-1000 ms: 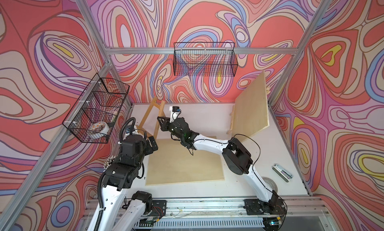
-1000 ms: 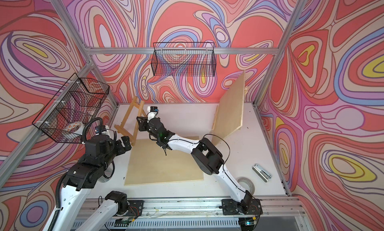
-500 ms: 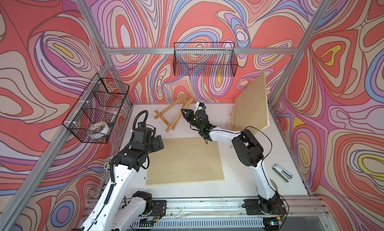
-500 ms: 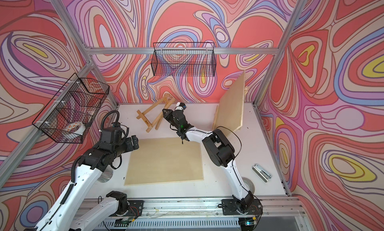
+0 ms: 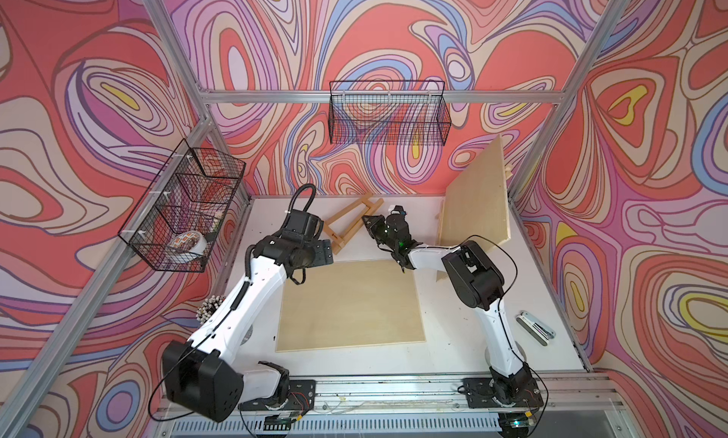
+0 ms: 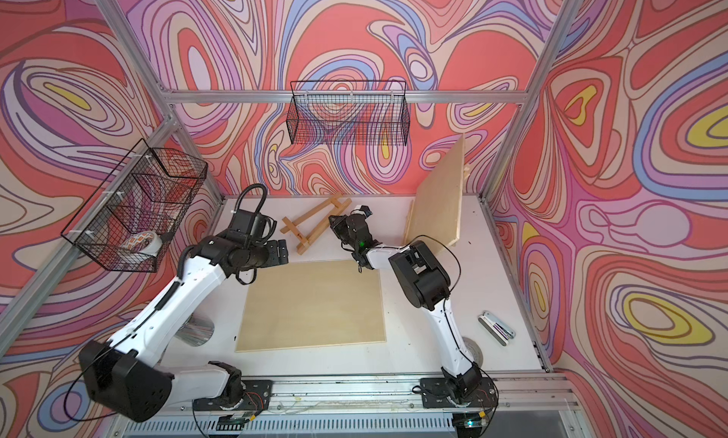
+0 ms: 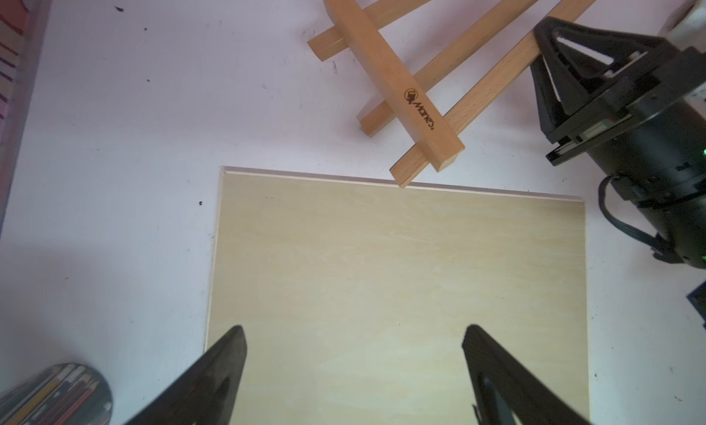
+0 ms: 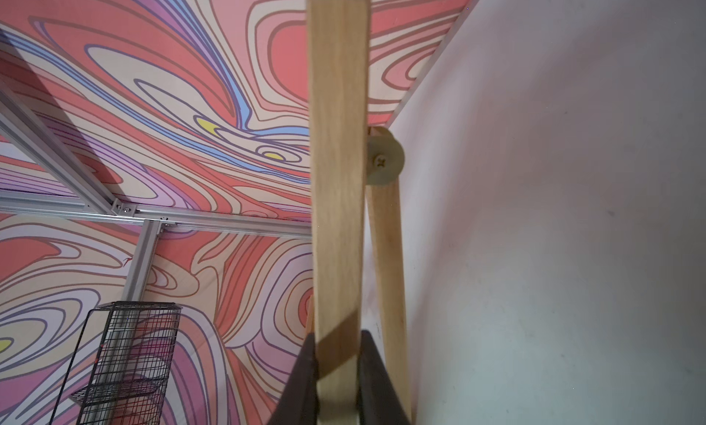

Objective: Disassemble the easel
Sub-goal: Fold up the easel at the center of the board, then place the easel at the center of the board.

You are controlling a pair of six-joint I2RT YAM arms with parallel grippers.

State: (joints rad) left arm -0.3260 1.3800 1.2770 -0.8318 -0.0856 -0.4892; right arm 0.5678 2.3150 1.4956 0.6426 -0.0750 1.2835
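Separation step, by my judgement: your right gripper (image 8: 337, 350) clamps one slat (image 8: 336, 174) of the pale wooden easel (image 7: 458, 56) at far centre; next, bring your wide-open left gripper (image 7: 353, 339) onto its crossbar (image 7: 393, 83).

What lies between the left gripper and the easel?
In the left wrist view, only the flat wooden board lies between the open left gripper and the easel. One easel leg end reaches the board's edge.

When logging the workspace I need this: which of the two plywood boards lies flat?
The central board, just in front of the easel, lies flat. The other board stands tilted on its edge at the back right corner.
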